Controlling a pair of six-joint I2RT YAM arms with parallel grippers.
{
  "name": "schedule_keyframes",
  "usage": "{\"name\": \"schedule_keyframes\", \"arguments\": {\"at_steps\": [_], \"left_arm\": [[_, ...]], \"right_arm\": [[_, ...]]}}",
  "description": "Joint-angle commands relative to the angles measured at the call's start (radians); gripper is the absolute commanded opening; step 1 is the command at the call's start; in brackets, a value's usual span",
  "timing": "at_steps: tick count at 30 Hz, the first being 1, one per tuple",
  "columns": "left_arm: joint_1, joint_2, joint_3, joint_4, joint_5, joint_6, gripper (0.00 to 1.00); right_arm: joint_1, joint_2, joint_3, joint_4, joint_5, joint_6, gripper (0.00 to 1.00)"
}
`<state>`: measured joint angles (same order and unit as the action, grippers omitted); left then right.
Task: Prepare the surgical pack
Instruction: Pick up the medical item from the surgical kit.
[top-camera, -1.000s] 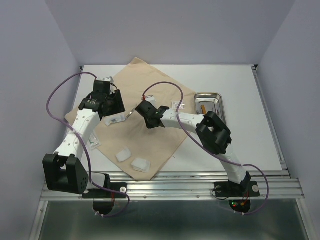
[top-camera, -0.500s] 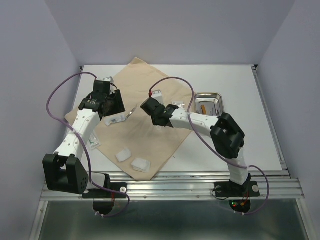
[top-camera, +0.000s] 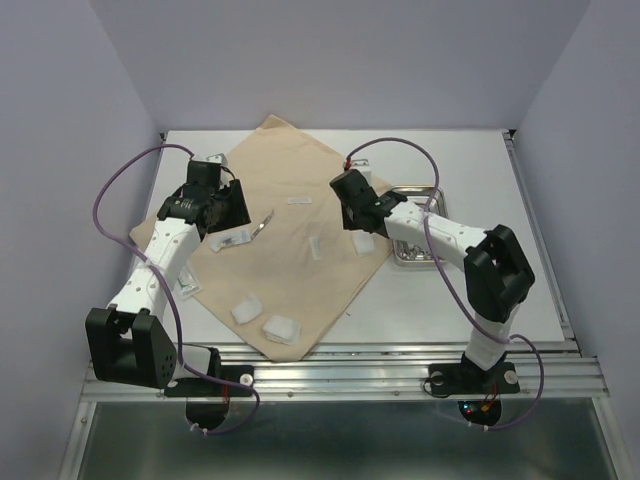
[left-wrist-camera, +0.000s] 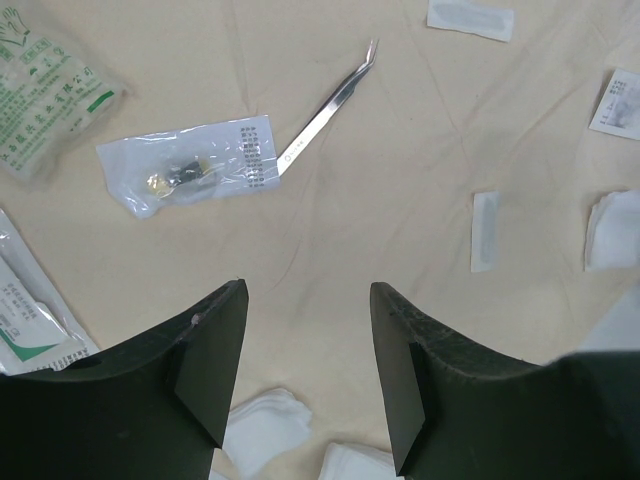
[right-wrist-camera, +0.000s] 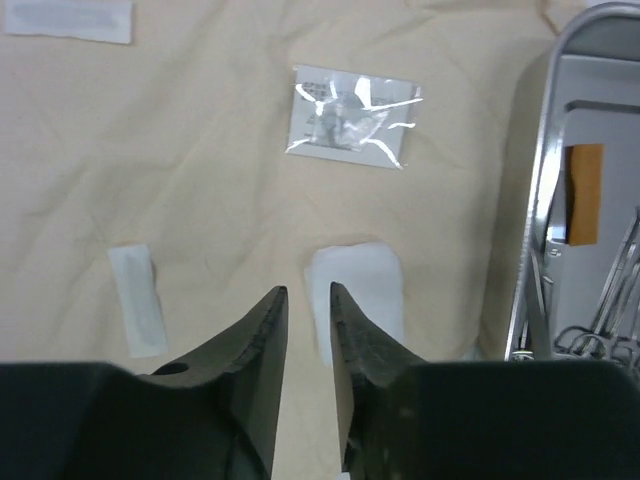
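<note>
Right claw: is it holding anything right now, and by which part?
The right claw holds nothing: its jaws stand slightly apart with only beige cloth between them, and a gauze pad lies loose just past the tips.

The white table (top-camera: 500, 180) carries a beige woven cloth sheet (top-camera: 290, 170), spread out beneath the jaws of both the left gripper (left-wrist-camera: 305, 290) and the right gripper (right-wrist-camera: 305, 295). A small steel tray (right-wrist-camera: 600, 100) lies just right of the right jaws, at the sheet's edge.

Robot lab, walled bench table (top-camera: 480, 180) (aluminium rails (top-camera: 350, 372))
</note>
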<state>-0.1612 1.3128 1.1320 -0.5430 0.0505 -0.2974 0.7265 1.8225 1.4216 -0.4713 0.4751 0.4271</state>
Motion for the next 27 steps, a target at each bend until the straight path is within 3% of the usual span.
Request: {"name": "schedule_keyframes", "arguments": {"at_steps": [1, 6, 19, 24, 27], "left_arm": [[0.006, -0.021, 0.025, 0.002, -0.006, 0.003, 0.63], [0.006, -0.027, 0.031, -0.006, -0.017, 0.004, 0.63], [0.006, -0.026, 0.029, -0.006, -0.012, 0.007, 0.63], [0.006, -0.027, 0.029, -0.008, -0.011, 0.009, 0.63], [0.006, -0.029, 0.029, -0.008, -0.009, 0.01, 0.63]], "right_arm": [[0.039, 0.033, 0.049, 0.066, -0.174, -0.031, 0.37], [0.091, 0.138, 0.112, 0.045, -0.205, -0.047, 0.5], [0.122, 0.285, 0.197, 0.057, -0.285, -0.054, 0.51], [0.122, 0.342, 0.235, 0.04, -0.263, -0.05, 0.47], [0.122, 0.348, 0.232, 0.026, -0.242, -0.039, 0.32]]}}
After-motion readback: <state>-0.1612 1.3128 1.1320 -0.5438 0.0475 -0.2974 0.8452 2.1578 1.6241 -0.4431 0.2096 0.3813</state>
